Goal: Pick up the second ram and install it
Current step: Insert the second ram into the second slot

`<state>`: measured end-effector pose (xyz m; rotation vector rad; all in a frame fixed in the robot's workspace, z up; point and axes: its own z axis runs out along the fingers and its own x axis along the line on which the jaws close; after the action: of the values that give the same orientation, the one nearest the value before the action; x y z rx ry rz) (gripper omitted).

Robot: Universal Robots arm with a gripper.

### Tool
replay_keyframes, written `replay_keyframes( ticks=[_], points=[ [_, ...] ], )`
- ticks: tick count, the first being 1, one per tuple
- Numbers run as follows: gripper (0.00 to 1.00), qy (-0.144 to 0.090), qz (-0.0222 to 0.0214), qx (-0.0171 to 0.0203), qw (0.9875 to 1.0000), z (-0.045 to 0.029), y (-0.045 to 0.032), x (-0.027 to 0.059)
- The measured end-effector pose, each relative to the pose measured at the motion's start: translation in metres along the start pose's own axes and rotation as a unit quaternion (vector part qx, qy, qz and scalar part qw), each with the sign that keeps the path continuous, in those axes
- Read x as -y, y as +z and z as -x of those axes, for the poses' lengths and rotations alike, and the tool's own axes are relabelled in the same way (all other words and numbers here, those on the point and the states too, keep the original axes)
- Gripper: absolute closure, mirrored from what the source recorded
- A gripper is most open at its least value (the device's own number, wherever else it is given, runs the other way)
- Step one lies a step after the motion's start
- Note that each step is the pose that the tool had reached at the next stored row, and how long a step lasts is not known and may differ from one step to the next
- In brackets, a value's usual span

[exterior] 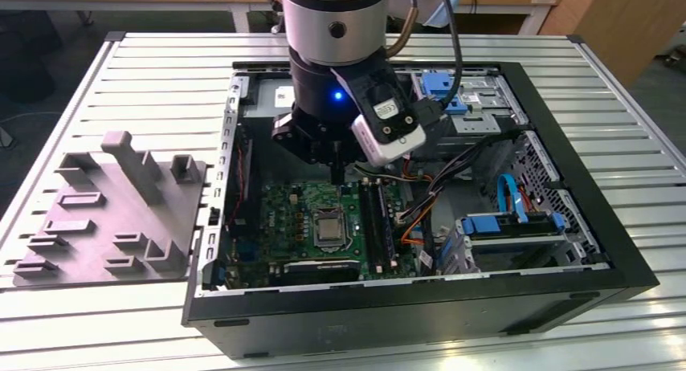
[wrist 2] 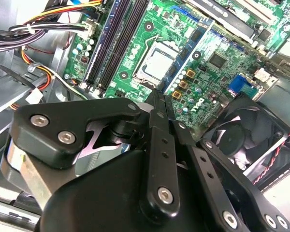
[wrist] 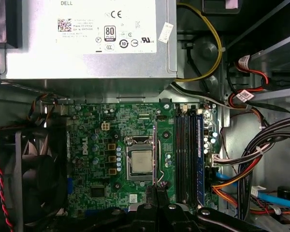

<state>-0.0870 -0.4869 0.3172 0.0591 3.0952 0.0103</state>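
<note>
Two fingers [wrist 2: 158, 125] together — apparently empty.

I see clear room over the board [wrist: 135, 125] around my gripper [wrist: 154, 187], fan [wrist: 34, 179] crowding one side, cables [wrist: 266, 145] bunched just beside the slots [wrist: 183, 150] on the other, power supply [wrist: 87, 53] walling a third edge, case [exterior: 429, 315] walls all round.

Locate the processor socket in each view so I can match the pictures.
Exterior view: processor socket, to the exterior view's left of the memory slots.
Second wrist view: socket beside the slots.
First wrist view: socket between fan and slots.
Shared landmark: the memory slots.
</note>
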Motion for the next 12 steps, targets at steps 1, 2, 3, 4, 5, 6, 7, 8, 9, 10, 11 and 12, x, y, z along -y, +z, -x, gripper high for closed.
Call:
replay_keyframes(
  ticks=[1, 2, 3, 4, 5, 6, 7, 8, 9, 10, 11, 12],
  points=[
    [0.89, 0.0, 0.0001, 0.0, 1.0, 0.0006, 0.0001, 0.0],
    [0.89, 0.0, 0.0001, 0.0, 1.0, 0.0015, 0.0002, 0.0],
    [0.89, 0.0, 0.0001, 0.0, 1.0, 0.0027, 0.0002, -0.0001],
    [0.89, 0.0, 0.0, 0.0, 1.0, 0.0041, 0.0003, -0.0002],
    [0.89, 0.0, 0.0, 0.0, 1.0, 0.0056, 0.0003, -0.0002],
    [0.89, 0.0, 0.0, 0.0, 1.0, 0.0075, 0.0004, -0.0003],
    [0.89, 0.0, 0.0, 0.0, 1.0, 0.0092, 0.0005, -0.0004],
    [0.89, 0.0, 0.0, 0.0, 1.0, 0.0109, 0.0007, -0.0004],
    [0.89, 0.0, 0.0, 0.0, 1.0, 0.0125, 0.0008, -0.0005],
    [0.89, 0.0, 0.0, 0.0, 1.0, 0.0141, 0.0008, -0.0005],
    [0.89, 0.0, 0.0, 0.0, 1.0, 0.0157, 0.0009, -0.0006],
    [0.89, 0.0, 0.0, 0.0, 1.0, 0.0172, 0.001, -0.0006]
  ],
)
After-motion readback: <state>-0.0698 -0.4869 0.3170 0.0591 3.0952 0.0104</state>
